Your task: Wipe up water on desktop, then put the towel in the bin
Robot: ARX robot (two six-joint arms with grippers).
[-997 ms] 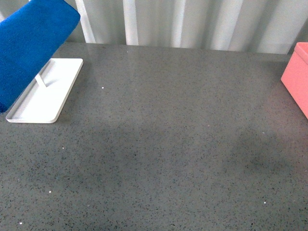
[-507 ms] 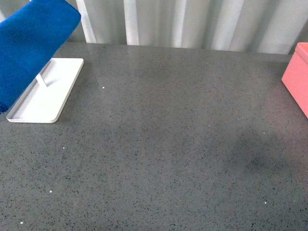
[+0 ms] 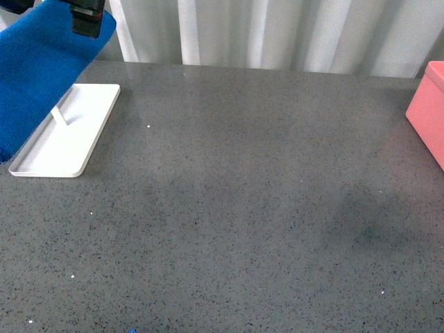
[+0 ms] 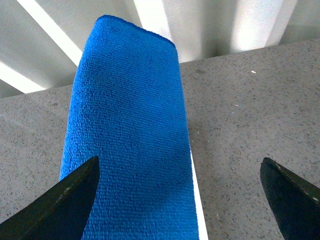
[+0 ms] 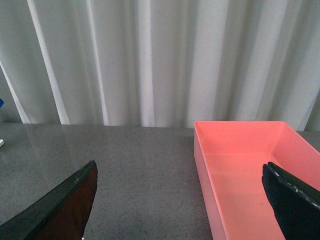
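The left gripper (image 4: 177, 200) is opened wide, and nothing is held in it. In the left wrist view the blue towel (image 4: 130, 130) is seen between its two dark fingers (image 4: 65, 205), but it cannot be told if the towel is touched. In the front view a black part of the left arm (image 3: 87, 17) is seen over the top of the towel (image 3: 41, 62), at the far left. The towel is hung up over a white tray (image 3: 66, 135), and a thin white rod (image 3: 59, 114) is seen under it on the tray. The right gripper (image 5: 176, 202) is opened wide too, and nothing is held between its fingers (image 5: 60, 205). The pink bin (image 5: 240, 150) is seen just past it, and nothing is seen inside. In the front view the bin (image 3: 427, 114) is placed at the far right edge of the grey desktop (image 3: 243, 194), well apart from the towel. A darker patch (image 3: 368, 222) is seen on the desktop near the bin, but it cannot be told if it is wet. A pale curtain (image 5: 150, 60) is hung behind the desktop.
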